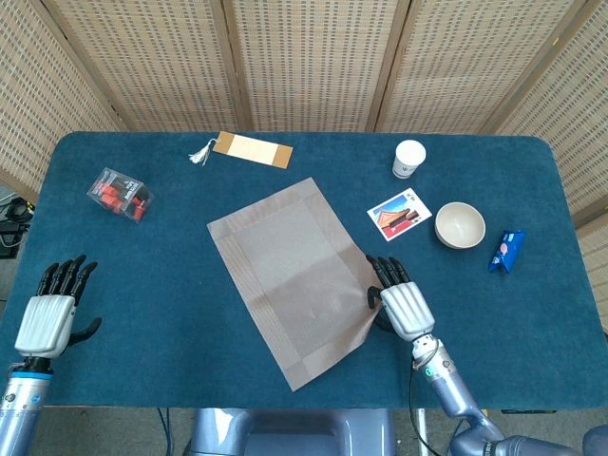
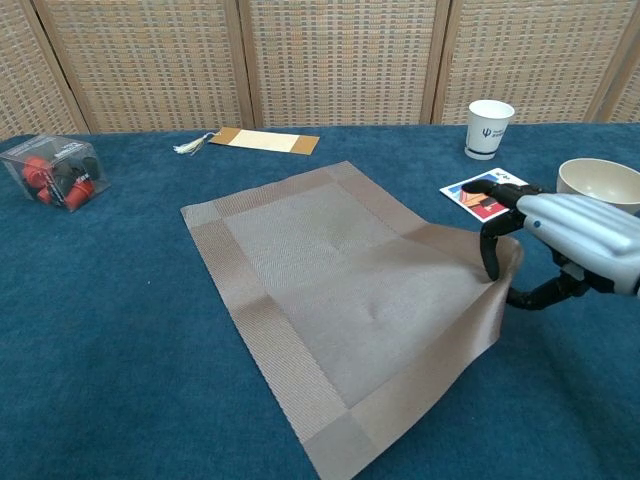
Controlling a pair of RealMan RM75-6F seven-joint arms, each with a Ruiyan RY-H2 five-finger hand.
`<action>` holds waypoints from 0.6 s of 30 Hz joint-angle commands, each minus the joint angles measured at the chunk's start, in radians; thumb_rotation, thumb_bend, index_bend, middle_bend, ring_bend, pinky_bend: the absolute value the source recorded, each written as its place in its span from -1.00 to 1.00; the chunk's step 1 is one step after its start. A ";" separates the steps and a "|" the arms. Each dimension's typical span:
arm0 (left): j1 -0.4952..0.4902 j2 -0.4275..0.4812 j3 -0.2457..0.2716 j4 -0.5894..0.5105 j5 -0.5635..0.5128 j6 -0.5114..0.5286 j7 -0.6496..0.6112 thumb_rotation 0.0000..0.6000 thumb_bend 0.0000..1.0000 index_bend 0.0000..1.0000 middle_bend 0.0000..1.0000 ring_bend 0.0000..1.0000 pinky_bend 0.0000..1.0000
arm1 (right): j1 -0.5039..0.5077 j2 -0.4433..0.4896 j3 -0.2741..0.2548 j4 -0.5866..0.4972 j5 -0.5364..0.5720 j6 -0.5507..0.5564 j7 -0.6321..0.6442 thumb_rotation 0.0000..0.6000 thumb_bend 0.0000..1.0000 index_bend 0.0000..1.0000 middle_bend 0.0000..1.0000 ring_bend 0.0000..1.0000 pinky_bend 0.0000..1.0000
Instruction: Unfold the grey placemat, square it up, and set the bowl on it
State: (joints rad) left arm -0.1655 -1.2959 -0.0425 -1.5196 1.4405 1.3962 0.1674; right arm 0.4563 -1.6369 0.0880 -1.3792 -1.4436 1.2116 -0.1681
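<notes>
I have the right robot hand point(image 1: 397, 302) pinching the right edge of the placemat point(image 1: 294, 275), fingers on top and thumb under it, so that edge is lifted off the desk point(image 1: 171, 285) in a small fold. The placemat lies open and flat otherwise, but skewed, with one corner pointing toward me and another toward the tasselled bookmark point(image 1: 249, 149). The bowl point(image 1: 460, 225) sits upright on the blue cloth to the right of the placemat, apart from it, with a picture card point(image 1: 399, 215) beside it, a paper cup point(image 1: 408, 159) behind, and a blue packet point(image 1: 506, 250) on its far side. My left robot hand point(image 1: 49, 313) rests at the near left edge, fingers spread and holding nothing. A clear box of red pieces point(image 1: 120, 194) stands far left.
</notes>
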 commanded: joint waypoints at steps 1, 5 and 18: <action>0.001 0.000 -0.001 0.000 0.000 0.001 -0.002 1.00 -0.52 -0.84 -1.00 -1.00 -1.00 | 0.007 0.026 0.026 0.005 0.025 -0.011 -0.003 1.00 0.11 0.36 -0.85 -1.00 -1.00; 0.000 0.000 -0.001 0.000 -0.001 0.001 -0.001 1.00 -0.52 -0.84 -1.00 -1.00 -1.00 | 0.013 0.057 0.050 0.003 0.051 -0.025 -0.002 1.00 0.11 0.35 -0.85 -1.00 -1.00; 0.000 -0.003 0.000 -0.001 -0.001 0.000 0.007 1.00 -0.52 -0.84 -1.00 -1.00 -1.00 | 0.053 0.145 0.143 0.041 0.180 -0.096 -0.037 1.00 0.11 0.35 -0.85 -1.00 -1.00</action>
State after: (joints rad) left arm -0.1659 -1.2988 -0.0420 -1.5202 1.4396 1.3960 0.1744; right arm 0.5030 -1.5003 0.2217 -1.3444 -1.2761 1.1247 -0.1989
